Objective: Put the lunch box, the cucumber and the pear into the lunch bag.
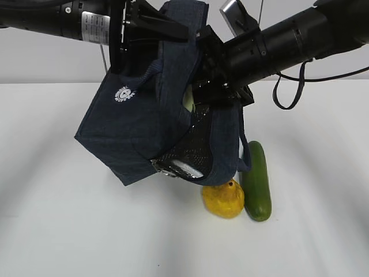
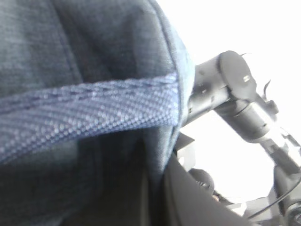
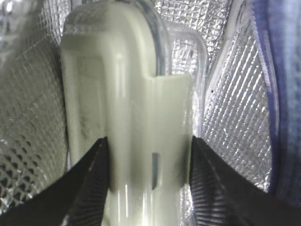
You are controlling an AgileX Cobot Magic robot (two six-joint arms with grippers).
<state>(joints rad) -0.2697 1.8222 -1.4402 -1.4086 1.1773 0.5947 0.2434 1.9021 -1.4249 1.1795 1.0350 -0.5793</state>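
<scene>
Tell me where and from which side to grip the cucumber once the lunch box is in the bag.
Grip the cucumber across its middle, coming down from above. It lies flat on the table, its long axis running away from the camera, so the jaws should close across its narrow width. The pear sits close against its left side, leaving little finger room there; a grip toward the far half would probably clear it better.

My left arm (image 1: 57,17) comes in high from upper left, its gripper (image 1: 151,26) up at the lunch bag (image 1: 138,121) top; grip state hidden by fabric. My right arm (image 1: 288,40) slants down from upper right, wrist at the bag mouth. My right gripper (image 3: 148,179) is inside, fingers (image 3: 91,188) clamped on the lunch box (image 3: 127,117) either side.
</scene>
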